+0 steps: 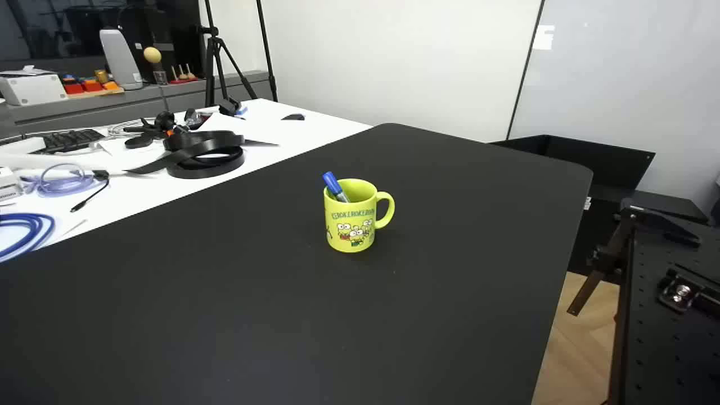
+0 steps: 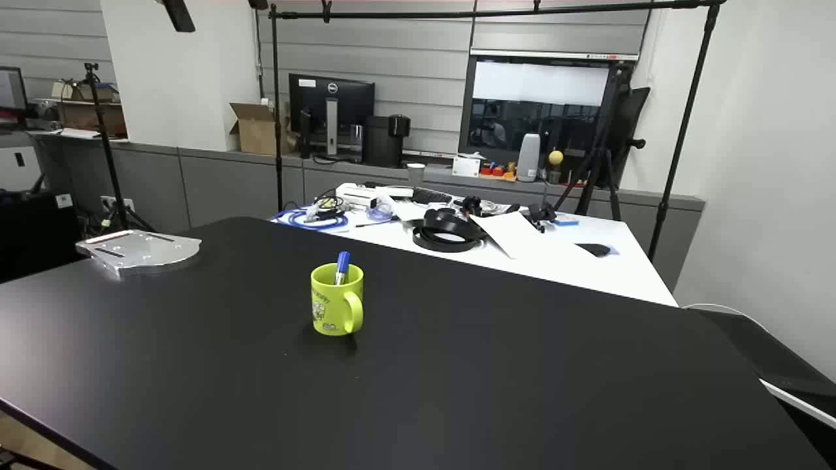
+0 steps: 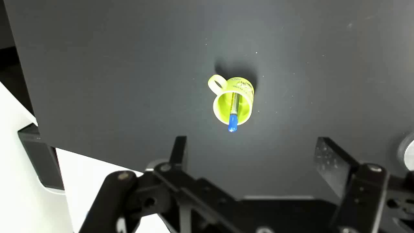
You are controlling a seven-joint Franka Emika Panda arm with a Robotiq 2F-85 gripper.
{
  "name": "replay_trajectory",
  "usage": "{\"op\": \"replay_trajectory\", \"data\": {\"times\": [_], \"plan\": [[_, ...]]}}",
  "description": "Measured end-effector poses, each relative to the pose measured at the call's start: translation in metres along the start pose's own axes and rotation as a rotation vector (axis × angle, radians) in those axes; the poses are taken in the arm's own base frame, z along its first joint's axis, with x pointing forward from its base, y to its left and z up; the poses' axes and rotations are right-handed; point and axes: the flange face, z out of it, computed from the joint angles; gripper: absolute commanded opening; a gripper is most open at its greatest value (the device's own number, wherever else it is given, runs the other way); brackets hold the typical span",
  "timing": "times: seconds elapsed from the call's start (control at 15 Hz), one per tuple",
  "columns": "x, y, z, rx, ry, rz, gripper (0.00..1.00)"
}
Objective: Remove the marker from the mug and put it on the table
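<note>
The yellow-green mug stands upright on the black table in both exterior views [image 1: 351, 225] [image 2: 333, 312] and the wrist view [image 3: 240, 84]. Bare table top shows around it [image 1: 253, 315] [image 2: 470, 391] [image 3: 129, 81]. The marker leans inside the mug, its blue cap sticking out above the rim [image 1: 332, 183] [image 2: 343, 262] [image 3: 233, 123]. Its lower end is hidden by the mug in the exterior views. My gripper [image 3: 252, 138] is open and empty, with its fingers wide apart. In the wrist view, mug and marker lie ahead of the fingertips, apart from them. The gripper is out of the exterior views.
A white table [image 1: 129, 191] with cables, a black strap roll [image 1: 208, 154] and papers adjoins the black table. A silver metal plate [image 2: 140, 251] lies at a table corner. A round white-silver object [image 3: 408, 152] shows at the wrist view's right edge.
</note>
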Motion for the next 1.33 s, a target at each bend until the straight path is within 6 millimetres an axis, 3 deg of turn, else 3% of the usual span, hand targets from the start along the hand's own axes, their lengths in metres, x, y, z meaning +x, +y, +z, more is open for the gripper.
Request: {"op": "replay_trajectory", "data": {"times": [0.87,1.13,1.33], "plan": [[0.001,0.001,0.0,-0.006,0.004,-0.001,1.0],[0.013,0.025,0.016,-0.106,0.048,-0.014,1.0],[0.025,0.057,0.049,-0.167,0.065,-0.016,1.0]]}}
